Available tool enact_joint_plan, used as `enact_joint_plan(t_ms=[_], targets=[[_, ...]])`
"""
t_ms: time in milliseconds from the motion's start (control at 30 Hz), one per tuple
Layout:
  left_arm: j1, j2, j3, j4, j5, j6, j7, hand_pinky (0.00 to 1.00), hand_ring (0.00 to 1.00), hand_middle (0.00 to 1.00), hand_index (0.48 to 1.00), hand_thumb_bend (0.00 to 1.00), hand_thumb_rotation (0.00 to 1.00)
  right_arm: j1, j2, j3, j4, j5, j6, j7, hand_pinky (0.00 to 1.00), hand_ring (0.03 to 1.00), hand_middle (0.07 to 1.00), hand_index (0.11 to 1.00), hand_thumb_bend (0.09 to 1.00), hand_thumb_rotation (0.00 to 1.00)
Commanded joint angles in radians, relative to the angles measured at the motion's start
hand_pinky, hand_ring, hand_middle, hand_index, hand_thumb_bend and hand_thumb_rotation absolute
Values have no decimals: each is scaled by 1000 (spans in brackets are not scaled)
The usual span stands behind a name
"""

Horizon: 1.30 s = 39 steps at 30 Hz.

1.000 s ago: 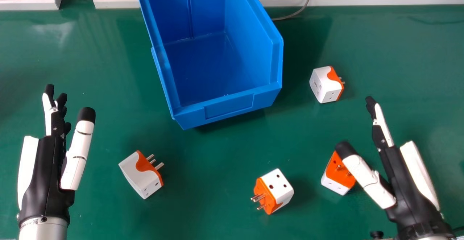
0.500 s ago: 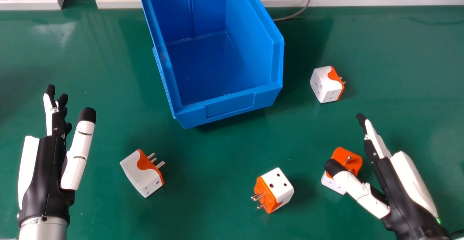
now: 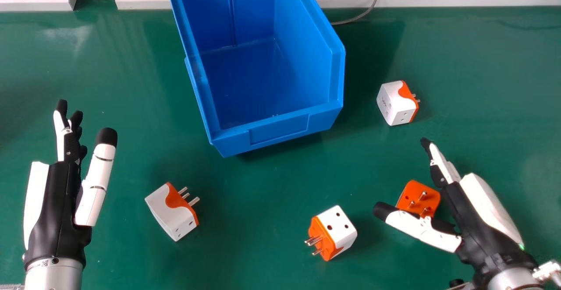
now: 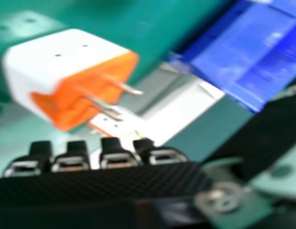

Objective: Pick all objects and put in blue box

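Straight-fingered, the right hand (image 3: pixel 475 224) is nearer the robot than the blue box (image 3: pixel 278 130) and right of it, its thumb partly covering one orange plug adapter (image 3: pixel 418 196). White-and-orange adapters lie right of the box (image 3: pixel 394 104), before its near end (image 3: pixel 341 226) and before its left side (image 3: pixel 166 211). Left of it, the left hand (image 3: pixel 57 206) is unclenched.
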Motion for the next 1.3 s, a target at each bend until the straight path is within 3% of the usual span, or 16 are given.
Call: enact_joint_plan(t_ms=[0, 167, 400, 700, 933, 1100, 1267], targets=[[-8, 15, 9, -10, 3, -24, 6, 957, 1000, 1000, 997, 539, 1000, -15, -18, 7, -21, -16, 25, 4, 981, 1000, 1000, 1000, 637, 697], [-10, 18, 11, -9, -2, -19, 3, 952, 1000, 1000, 995, 532, 1000, -37, -44, 25, -10, -49, 61, 7, 989, 1000, 1000, 1000, 650, 635], [-11, 25, 16, 7, -4, -30, 4, 949, 998, 999, 993, 517, 1000, -60, -77, 46, 6, -94, 108, 0, 973, 1000, 1000, 1000, 708, 569], [0, 27, 24, -22, -18, -4, -11, 945, 992, 993, 989, 534, 1000, -101, -91, 82, 50, -162, 154, -24, 967, 1000, 1000, 1000, 720, 522], [3, 29, 26, -20, -20, -11, -11, 943, 990, 991, 988, 529, 1000, -145, -105, 107, 87, -170, 173, -9, 970, 1000, 1000, 1000, 712, 455], [12, 24, 24, -46, -19, 3, -9, 942, 990, 991, 987, 529, 1000, -176, -121, 129, 112, -173, 181, 1, 976, 1000, 1000, 1000, 701, 405], [16, 25, 26, -49, -25, 1, -12, 940, 989, 991, 987, 531, 1000, -224, -128, 152, 168, -182, 187, 2, 977, 1000, 1000, 1000, 693, 375]])
